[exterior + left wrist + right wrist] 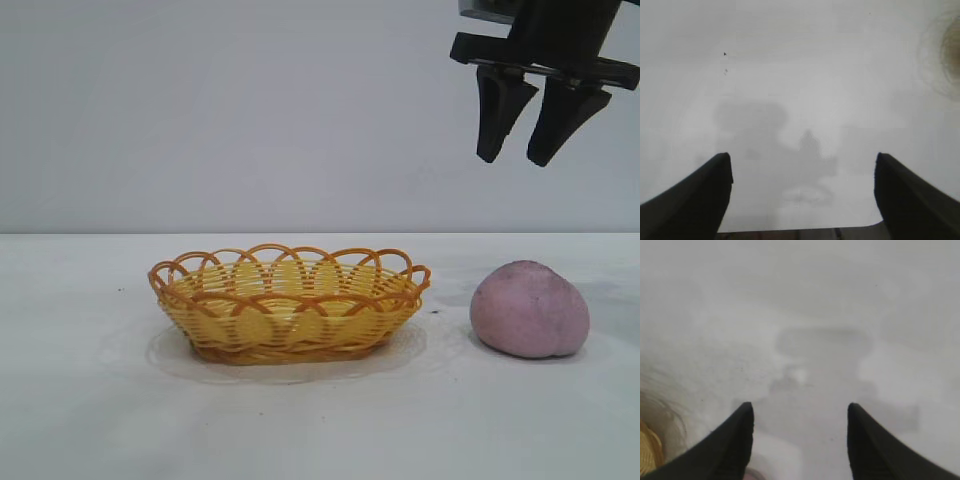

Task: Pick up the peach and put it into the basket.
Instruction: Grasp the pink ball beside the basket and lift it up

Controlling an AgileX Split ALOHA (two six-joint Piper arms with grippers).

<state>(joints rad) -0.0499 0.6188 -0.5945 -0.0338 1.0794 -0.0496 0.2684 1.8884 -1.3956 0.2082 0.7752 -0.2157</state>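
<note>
Right pincer [518, 158] aloft, apparently open.

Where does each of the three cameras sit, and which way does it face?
Exterior: level with the table, facing basket, peach and raised right gripper.
Left wrist: looks down past the open left gripper at bare table.
Right wrist: looks down between its open fingers at table.
Shared: the basket's edge appears in both wrist views.

I see the basket [288, 303] on the table [80, 420], the peach [530, 310] well apart at its right, the right gripper [518, 155] high above the peach.
</note>
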